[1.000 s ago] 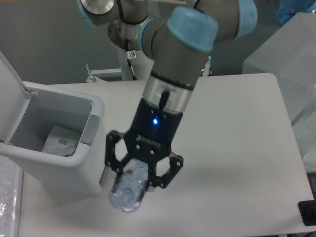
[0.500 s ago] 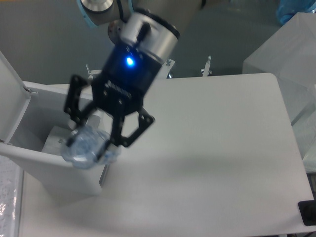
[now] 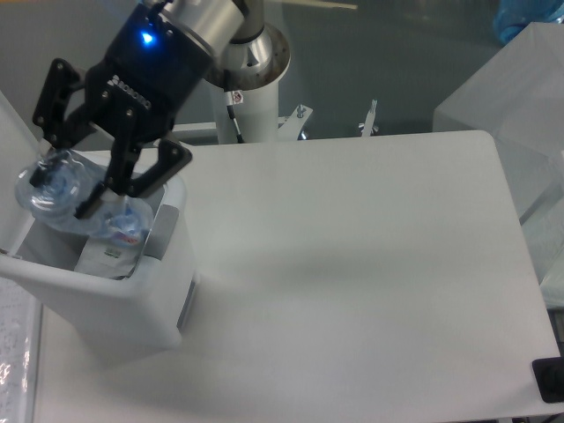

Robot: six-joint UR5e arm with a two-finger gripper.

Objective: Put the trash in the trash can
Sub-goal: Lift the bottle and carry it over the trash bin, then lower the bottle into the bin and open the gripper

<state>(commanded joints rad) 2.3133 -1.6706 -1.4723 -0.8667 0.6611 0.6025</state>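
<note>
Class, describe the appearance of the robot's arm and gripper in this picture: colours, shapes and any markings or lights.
The gripper is matte black with open-framed, linked fingers. Its black body carries small white lettering, too blurred to read, and a glowing blue light. Above it sits a round silver-grey metal wrist section. Behind stands a white cylindrical column with a thin black cable.

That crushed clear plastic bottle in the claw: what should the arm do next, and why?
Probably open the gripper and let go. It holds the crushed clear plastic bottle above the open mouth of the boxy white plastic trash can, lid up, so the bottle should drop inside beside the crumpled whitish wrapper.
</note>
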